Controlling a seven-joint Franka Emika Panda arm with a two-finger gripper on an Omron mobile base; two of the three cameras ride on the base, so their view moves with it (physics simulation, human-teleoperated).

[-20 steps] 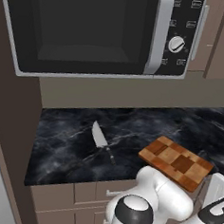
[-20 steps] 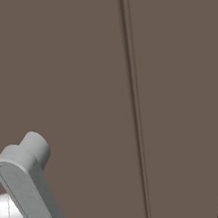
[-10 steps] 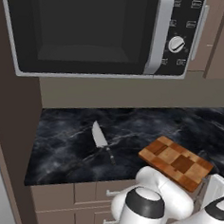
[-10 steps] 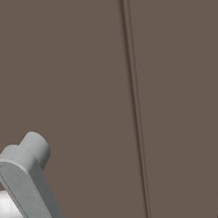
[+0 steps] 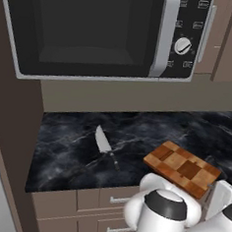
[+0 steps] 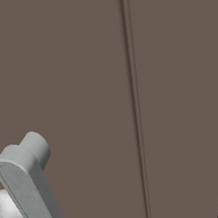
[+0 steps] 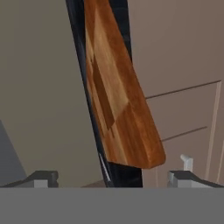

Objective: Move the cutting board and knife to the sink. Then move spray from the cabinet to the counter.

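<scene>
The knife (image 5: 105, 145) lies on the counter (image 5: 65, 153), left of the cutting board (image 5: 183, 166). The cutting board sits near the counter's front edge. The microwave (image 5: 95, 32) hangs above them. The drawers (image 5: 81, 204) are under the counter.

Arm leaves cutting board's (image 5: 183, 167) near corner in view.

Black microwave (image 5: 95, 32), brown drawers (image 5: 89, 204)

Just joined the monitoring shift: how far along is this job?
Nothing looks done yet. The cutting board and knife lie apart on the counter. In hand: the open gripper faces the board's edge, not gripping. Left: both to the sink, then the spray.
</scene>
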